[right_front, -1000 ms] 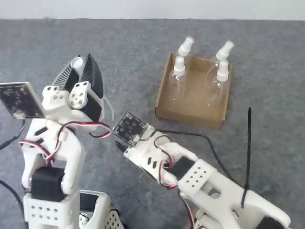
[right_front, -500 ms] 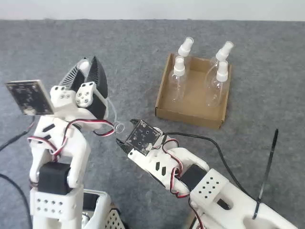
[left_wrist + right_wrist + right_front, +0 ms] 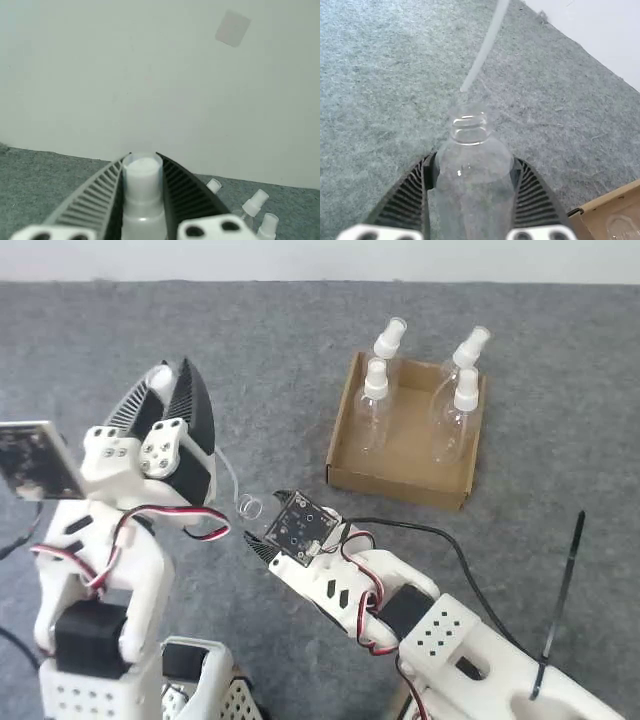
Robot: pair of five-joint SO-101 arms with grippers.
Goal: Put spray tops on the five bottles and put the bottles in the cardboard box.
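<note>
Firmly, the left gripper [image 3: 143, 159] was clenched on a white spray top [image 3: 143, 182] and held it raised above the grey carpet [image 3: 280, 350], its jaws pressing the cap on both sides. From this top a thin clear tube [image 3: 485, 45] hung down, with its end just beside the open neck of a clear bottle [image 3: 470, 160]. The right gripper [image 3: 472, 167] grasped that bottle around its body, low over the carpet. Close by the right gripper stood the cardboard box [image 3: 398, 481], and four capped bottles [image 3: 374, 412] were upright inside it.
</note>
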